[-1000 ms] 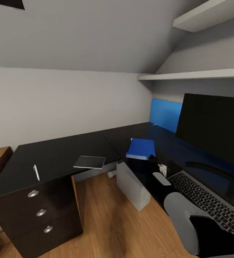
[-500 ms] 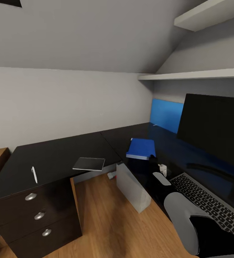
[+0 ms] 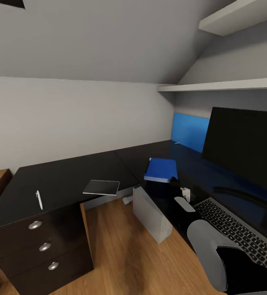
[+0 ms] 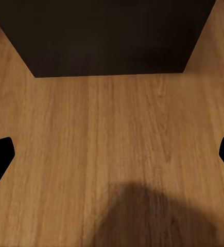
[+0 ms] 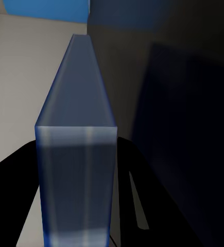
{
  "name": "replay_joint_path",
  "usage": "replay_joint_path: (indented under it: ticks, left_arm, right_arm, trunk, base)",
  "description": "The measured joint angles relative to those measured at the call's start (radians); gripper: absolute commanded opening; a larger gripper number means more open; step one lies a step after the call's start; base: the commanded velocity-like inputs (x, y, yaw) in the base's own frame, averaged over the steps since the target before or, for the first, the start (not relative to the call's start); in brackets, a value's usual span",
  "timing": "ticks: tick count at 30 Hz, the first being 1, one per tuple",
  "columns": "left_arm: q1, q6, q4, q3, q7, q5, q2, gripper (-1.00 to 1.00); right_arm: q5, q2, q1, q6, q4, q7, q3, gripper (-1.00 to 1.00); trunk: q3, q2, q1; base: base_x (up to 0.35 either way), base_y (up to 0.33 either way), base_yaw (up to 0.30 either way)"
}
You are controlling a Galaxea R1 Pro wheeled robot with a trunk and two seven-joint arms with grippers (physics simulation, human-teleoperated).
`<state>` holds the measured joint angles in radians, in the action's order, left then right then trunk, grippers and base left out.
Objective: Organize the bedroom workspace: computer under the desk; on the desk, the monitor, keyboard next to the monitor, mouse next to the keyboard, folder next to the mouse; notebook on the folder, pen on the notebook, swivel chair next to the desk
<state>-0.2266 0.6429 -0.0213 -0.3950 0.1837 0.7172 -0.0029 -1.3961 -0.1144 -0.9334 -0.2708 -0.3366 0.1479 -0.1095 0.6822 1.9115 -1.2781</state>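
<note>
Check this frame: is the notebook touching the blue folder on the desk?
Apart. The head view shows the notebook lying well clear of the folder, with bare black desk between them.

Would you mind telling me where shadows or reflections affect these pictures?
Head view: the glossy desk mirrors blue beneath the monitor, and a soft shadow darkens the wood floor. Left wrist view: a blurry dark shadow spreads over the floor near the frame's lower edge. Right wrist view: the folder looks washed-out and hazy.

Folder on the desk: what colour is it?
Bright blue, with a paler, greyish edge; the folder shows best in the head view.
</note>
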Motion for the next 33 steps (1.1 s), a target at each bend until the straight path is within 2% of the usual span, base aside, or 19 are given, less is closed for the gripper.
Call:
replay_joint_path:
  ticks: [26, 27, 33]
  left_arm:
    - [0.000, 0.000, 0.000, 0.000, 0.002, 0.000, 0.000, 1.00]
    - [0.000, 0.000, 0.000, 0.000, 0.002, 0.000, 0.000, 1.00]
    - [0.000, 0.000, 0.000, 0.000, 0.002, 0.000, 0.000, 1.00]
  right_arm:
    - [0.002, 0.000, 0.000, 0.000, 0.000, 0.000, 0.006, -1.00]
    - [0.002, 0.000, 0.000, 0.000, 0.000, 0.000, 0.006, 1.00]
    - [0.001, 0.000, 0.000, 0.000, 0.000, 0.000, 0.006, 1.00]
  trunk:
    - [0.000, 0.000, 0.000]
    - [0.000, 0.000, 0.000]
    - [0.000, 0.000, 0.000]
  base:
    - [-0.034, 0.000, 0.000]
    - [0.000, 0.000, 0.000]
    - [0.000, 0.000, 0.000]
